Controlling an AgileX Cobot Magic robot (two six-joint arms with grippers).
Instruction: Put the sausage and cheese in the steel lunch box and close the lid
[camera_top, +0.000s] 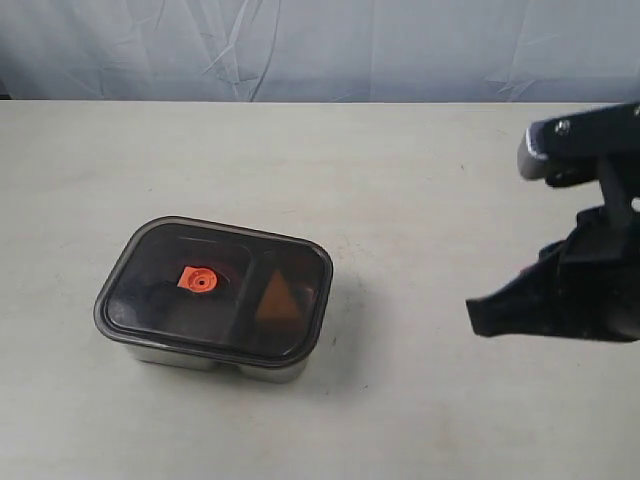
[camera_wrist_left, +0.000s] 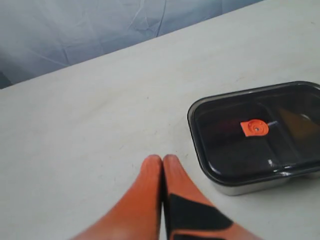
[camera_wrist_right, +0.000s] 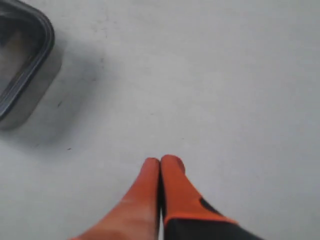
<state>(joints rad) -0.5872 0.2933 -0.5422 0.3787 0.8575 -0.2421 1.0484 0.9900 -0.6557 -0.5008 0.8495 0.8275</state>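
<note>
The steel lunch box stands left of the table's middle, with the dark lid sitting flat on it and its orange valve facing up. Through the lid the cheese shows as a dim triangle in the right compartment. The sausage is hidden under the dark lid. My left gripper is shut and empty, hovering over bare table short of the box. My right gripper is also shut on nothing, well away from the box corner. The right arm hangs at the right edge.
A pale grey tabletop runs back to a wrinkled blue-grey cloth backdrop. Bare table lies between the box and the right arm.
</note>
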